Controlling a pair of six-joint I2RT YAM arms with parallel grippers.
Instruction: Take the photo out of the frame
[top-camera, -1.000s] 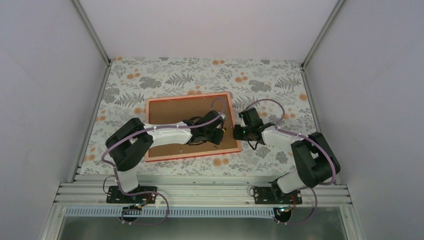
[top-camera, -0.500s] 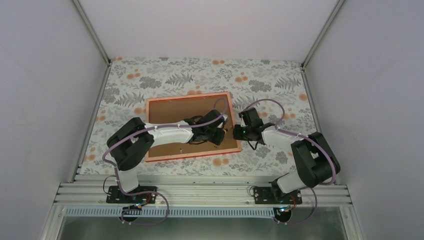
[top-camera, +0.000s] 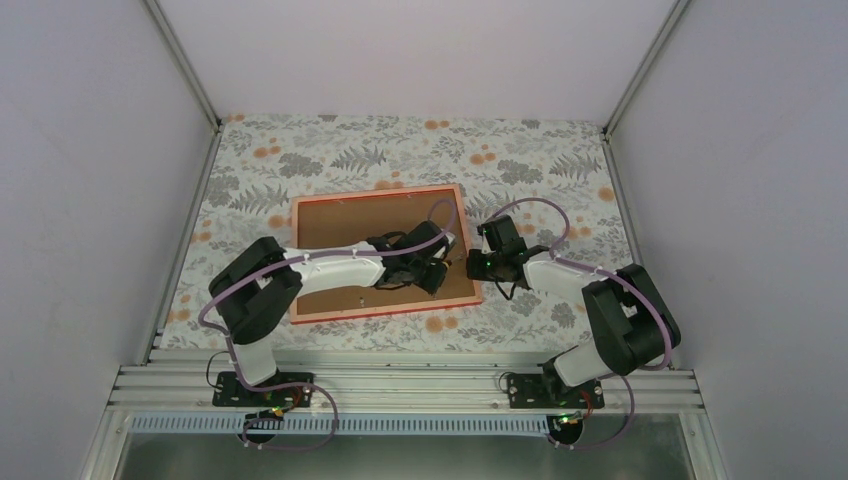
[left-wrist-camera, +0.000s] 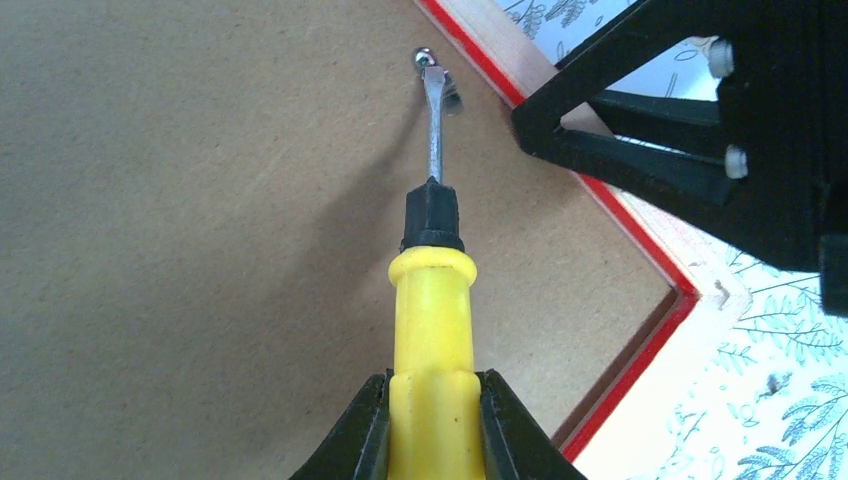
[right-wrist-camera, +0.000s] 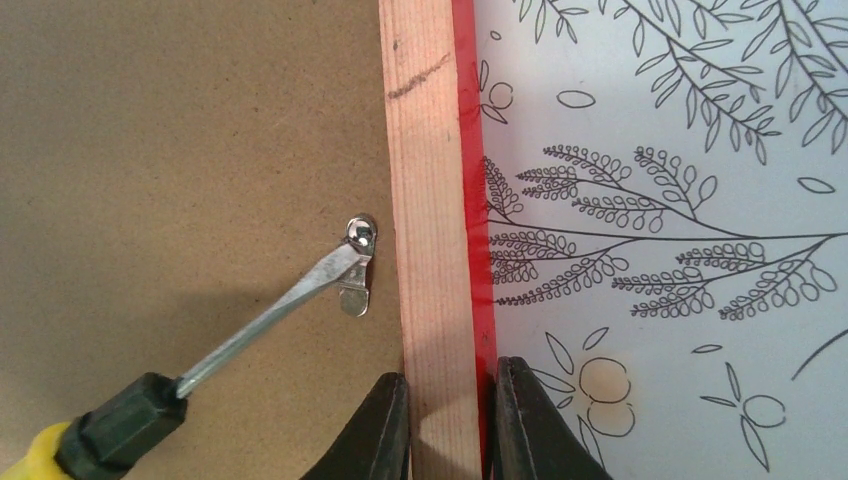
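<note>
The red frame (top-camera: 377, 307) lies face down, its brown fibreboard backing (top-camera: 340, 225) up; the photo is hidden under it. My left gripper (left-wrist-camera: 435, 425) is shut on a yellow-handled screwdriver (left-wrist-camera: 432, 330); its blade tip touches a small metal tab (left-wrist-camera: 448, 92) on the backing by the frame's right rail. My right gripper (right-wrist-camera: 445, 420) is shut on that right rail (right-wrist-camera: 425, 200), one finger on the inner side, one on the red outer edge. The tab (right-wrist-camera: 357, 268) and blade (right-wrist-camera: 280, 315) also show in the right wrist view.
The frame rests on a floral tablecloth (top-camera: 520, 150). White walls close in the back and both sides. Metal rails (top-camera: 400, 385) run along the near edge by the arm bases. The right gripper's black body (left-wrist-camera: 700, 130) is close beside the screwdriver tip.
The left arm has shifted slightly, its elbow a little to the left. The frame and right arm have not visibly moved.
</note>
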